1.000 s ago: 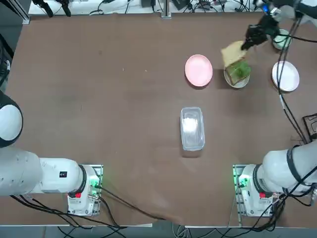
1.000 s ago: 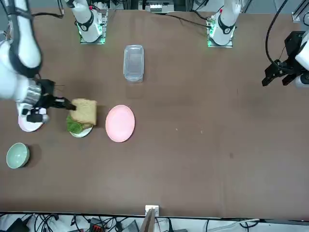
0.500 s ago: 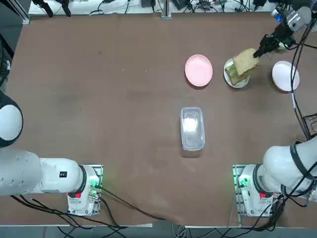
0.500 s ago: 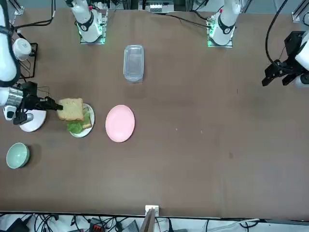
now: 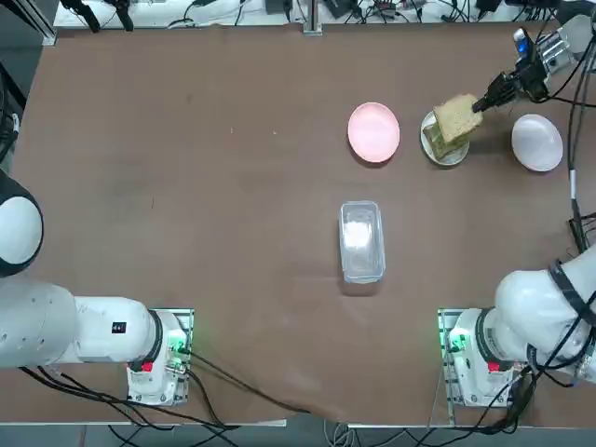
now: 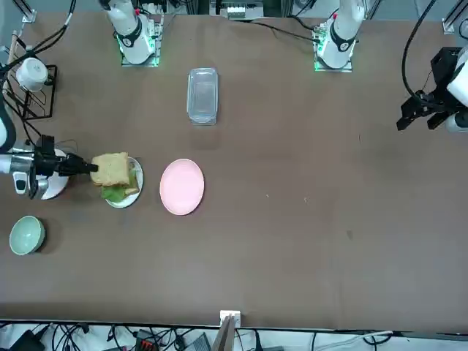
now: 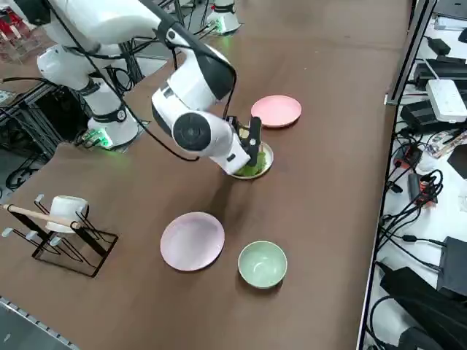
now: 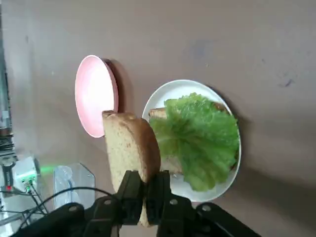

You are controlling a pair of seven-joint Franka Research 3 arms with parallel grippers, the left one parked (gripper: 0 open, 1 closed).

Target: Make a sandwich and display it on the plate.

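the right arm's black two-finger gripper (image 8: 145, 190) is pinched tight on the edge of a tan-brown bread slice (image 8: 131, 150), holding it on edge just above the small round white plate (image 8: 170, 91). on that plate a ruffled green lettuce leaf (image 8: 200, 140) covers a second bread slice (image 8: 157, 113). the held slice seems clear of the lettuce, though the overhead view cannot confirm this. a round pink plate (image 5: 373, 131) lies just beside.
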